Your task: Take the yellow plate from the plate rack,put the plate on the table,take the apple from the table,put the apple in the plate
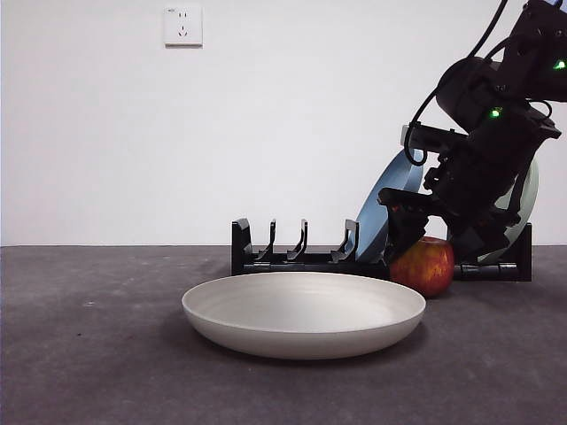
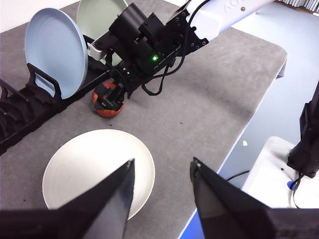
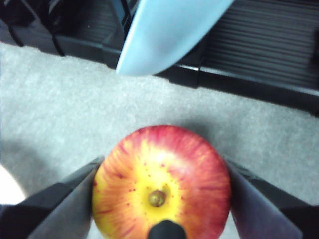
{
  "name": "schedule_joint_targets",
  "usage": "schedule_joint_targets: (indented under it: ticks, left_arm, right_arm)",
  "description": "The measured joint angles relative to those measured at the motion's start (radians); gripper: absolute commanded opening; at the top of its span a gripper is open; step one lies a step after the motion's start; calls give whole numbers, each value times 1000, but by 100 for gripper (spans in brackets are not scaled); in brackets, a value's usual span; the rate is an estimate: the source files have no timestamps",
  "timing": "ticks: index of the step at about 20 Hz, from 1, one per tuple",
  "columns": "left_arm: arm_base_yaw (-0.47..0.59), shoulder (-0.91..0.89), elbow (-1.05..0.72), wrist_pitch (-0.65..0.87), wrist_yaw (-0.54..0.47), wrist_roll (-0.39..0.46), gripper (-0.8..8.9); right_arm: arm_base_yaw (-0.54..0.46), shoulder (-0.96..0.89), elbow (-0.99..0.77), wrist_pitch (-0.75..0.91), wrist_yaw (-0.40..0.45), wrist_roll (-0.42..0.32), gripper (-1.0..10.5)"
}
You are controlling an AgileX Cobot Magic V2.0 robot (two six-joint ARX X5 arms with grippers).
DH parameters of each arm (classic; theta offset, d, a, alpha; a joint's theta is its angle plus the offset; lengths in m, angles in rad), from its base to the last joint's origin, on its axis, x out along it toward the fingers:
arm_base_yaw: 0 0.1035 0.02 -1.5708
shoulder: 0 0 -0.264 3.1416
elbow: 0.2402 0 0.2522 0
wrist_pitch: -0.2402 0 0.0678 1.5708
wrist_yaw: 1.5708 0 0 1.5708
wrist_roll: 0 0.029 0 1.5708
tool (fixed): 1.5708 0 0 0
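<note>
The yellow plate (image 1: 301, 310) (image 2: 94, 169) lies flat on the table (image 1: 89, 354), in front of the plate rack (image 1: 292, 261) (image 2: 25, 109). To its right the apple (image 1: 430, 266) (image 2: 112, 110) (image 3: 159, 184), red with yellow streaks, rests on the table close to the rack. My right gripper (image 1: 434, 246) (image 2: 107, 97) (image 3: 162, 164) has come down over the apple, and its jaws press against both sides of it. High above the plate's near side, my left gripper (image 2: 162, 167) hangs open with nothing between its jaws.
A blue plate (image 1: 385, 208) (image 2: 55, 50) (image 3: 169, 30) leans in the rack just behind the apple. A sage-green plate (image 1: 524, 204) (image 2: 99, 15) stands at the rack's right end. The rack's left slots hold nothing.
</note>
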Motion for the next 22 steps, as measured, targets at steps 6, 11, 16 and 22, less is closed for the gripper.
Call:
schedule_joint_targets:
  ticks: [6, 11, 16, 22]
  left_arm:
    - [0, 0, 0, -2, 0, 0, 188]
    - [0, 0, 0, -4, 0, 0, 188]
    - [0, 0, 0, -26, 0, 0, 188]
    - [0, 0, 0, -63, 3, 0, 188]
  right_arm:
    - [71, -174, -2, -123, -12, 0, -17]
    - [250, -222, -2, -163, -51, 16, -17]
    - [361, -167, -2, -159, 2, 19, -17]
    - [372, -73, -2, -161, 9, 19, -17]
